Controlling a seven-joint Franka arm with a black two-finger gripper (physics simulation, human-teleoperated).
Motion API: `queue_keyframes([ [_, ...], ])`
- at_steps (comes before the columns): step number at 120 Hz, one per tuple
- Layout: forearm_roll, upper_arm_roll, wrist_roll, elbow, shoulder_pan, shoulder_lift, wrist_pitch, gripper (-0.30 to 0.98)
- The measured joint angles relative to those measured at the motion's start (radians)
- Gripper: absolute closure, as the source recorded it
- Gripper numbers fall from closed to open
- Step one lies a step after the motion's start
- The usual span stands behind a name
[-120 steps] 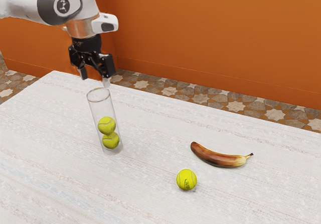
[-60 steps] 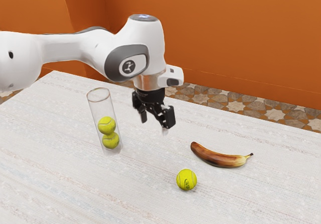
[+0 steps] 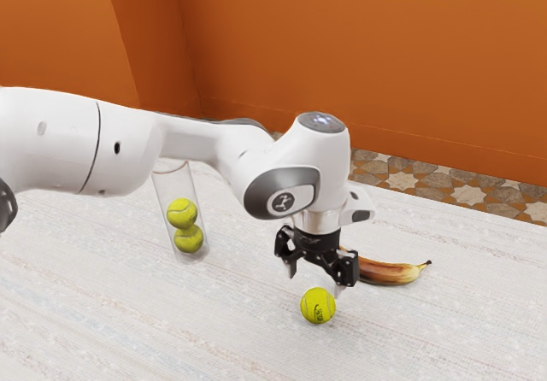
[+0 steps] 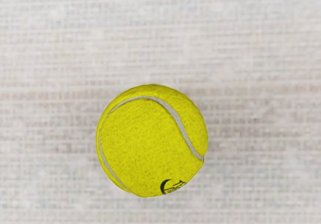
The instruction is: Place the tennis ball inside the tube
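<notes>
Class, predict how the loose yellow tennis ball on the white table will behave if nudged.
The loose yellow tennis ball will probably roll, being round and unsupported at its sides. Its fuzzy-looking surface suggests decent grip, so slipping seems less likely.

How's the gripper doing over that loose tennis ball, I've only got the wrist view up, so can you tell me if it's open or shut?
Observer: In the exterior view, the gripper is open, just over the loose tennis ball.
Operator: Okay, and has the tube got anything in it?
Observer: Yes, the tube holds two yellow balls, one above the other.
Operator: Anything else near the gripper?
Observer: A banana lies on the table, partly hidden behind the gripper from the exterior camera.
</notes>
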Motion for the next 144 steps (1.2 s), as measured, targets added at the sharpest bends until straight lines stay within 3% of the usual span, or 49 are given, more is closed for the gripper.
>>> queue_keyframes([
  [68, -0.017, 0.047, -0.249, -0.06, 0.0, 0.119, 0.232, 0.0],
  [102, -0.018, 0.048, -0.308, -0.061, 0.0, 0.135, 0.251, 0.21],
  [144, -0.015, 0.049, -0.358, -0.062, 0.0, 0.12, 0.248, 0.32],
])
